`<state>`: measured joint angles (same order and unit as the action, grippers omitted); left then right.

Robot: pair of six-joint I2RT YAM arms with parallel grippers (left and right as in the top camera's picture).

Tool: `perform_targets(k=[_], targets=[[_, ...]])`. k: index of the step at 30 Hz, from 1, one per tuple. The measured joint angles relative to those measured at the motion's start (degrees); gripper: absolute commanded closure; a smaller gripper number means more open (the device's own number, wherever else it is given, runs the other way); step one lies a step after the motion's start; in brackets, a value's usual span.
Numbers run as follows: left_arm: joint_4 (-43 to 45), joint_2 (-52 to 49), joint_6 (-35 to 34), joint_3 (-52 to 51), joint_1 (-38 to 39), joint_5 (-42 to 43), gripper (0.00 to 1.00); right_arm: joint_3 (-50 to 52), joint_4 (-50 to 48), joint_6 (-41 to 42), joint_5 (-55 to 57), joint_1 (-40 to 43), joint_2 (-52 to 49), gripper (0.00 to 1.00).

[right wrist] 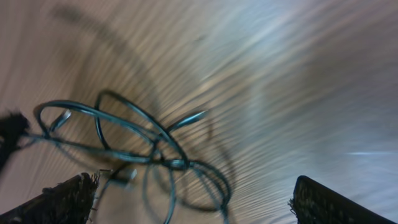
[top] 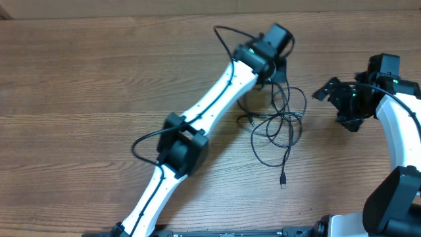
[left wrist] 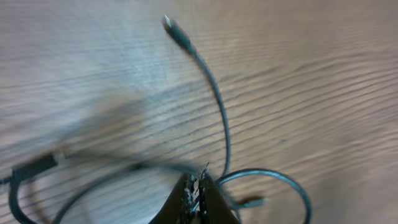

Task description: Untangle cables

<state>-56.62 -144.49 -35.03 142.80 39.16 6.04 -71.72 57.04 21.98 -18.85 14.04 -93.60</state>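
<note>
Brown wooden table top (top: 79, 79): visible grain lines, smooth, low satin sheen with pale glare patches. Thin black flexible cables (top: 279, 125): smooth plastic or rubbery jacket, faint gloss, bluish glint in the wrist views. Small cable plug (left wrist: 177, 34): dark moulded body, bright metal-looking tip. Long white left arm shell (top: 217, 95): hard plastic, smooth, semi-gloss. Boxy black joint housings (top: 184, 148): matt plastic. Right gripper fingers (right wrist: 68, 198): black, matt, coarse ridged inner face. Left gripper fingers (left wrist: 186, 199): dark, toothed edges

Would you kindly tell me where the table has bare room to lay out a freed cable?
Bare table left of the left arm, and the near strip below the cables. Crowded between left pincer and right pincer.
</note>
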Motion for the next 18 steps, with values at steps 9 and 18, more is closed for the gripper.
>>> perform_targets(k=[9, 18], targets=[[-0.8, 9.7, 0.7, 1.0, -2.0, 2.7, 0.96, 0.0, 2.9, -4.3, -7.9, -6.3, 0.0, 0.0], [-3.6, 11.2, 0.8, 1.1, -2.0, 5.0, 0.96, 0.0, 1.7, 8.3, -1.8, -13.0, 0.0, 0.0]])
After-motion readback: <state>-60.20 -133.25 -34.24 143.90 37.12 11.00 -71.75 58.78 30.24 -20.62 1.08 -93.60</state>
